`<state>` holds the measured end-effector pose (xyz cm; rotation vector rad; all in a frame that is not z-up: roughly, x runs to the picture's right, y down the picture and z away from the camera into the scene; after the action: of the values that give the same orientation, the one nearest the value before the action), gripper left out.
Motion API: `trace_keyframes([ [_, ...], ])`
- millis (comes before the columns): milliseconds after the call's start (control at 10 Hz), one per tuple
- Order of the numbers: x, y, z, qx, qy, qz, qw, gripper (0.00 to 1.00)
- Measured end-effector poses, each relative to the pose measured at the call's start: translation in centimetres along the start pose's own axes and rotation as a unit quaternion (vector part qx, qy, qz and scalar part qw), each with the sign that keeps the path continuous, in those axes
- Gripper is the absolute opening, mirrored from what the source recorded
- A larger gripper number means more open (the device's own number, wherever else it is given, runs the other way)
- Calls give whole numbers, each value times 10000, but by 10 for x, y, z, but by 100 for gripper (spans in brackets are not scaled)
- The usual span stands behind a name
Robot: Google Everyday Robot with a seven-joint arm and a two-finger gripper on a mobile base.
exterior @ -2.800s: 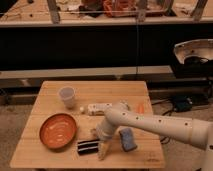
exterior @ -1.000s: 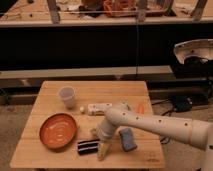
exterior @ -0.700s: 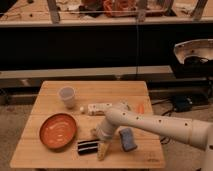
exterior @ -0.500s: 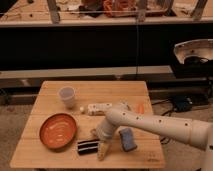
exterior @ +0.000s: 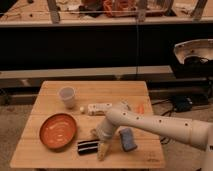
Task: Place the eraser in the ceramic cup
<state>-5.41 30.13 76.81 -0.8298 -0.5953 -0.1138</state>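
The eraser [exterior: 88,147] is seen lying lengthwise left-to-right on the desk [exterior: 95,89], just left of the lowered tool [exterior: 103,148], far from the ceramic cup [exterior: 67,96].

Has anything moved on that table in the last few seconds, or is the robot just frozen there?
Nothing has visibly changed. The end effector hangs low over the table's front edge, right beside the eraser. The ceramic cup, orange-red bowl, white block and blue-grey pad all lie where they were.
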Motion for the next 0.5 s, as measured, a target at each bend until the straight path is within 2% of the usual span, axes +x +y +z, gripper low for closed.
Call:
trace_keyframes([
  [500, 0, 1, 0, -8, -16, 23, 10000, 80],
])
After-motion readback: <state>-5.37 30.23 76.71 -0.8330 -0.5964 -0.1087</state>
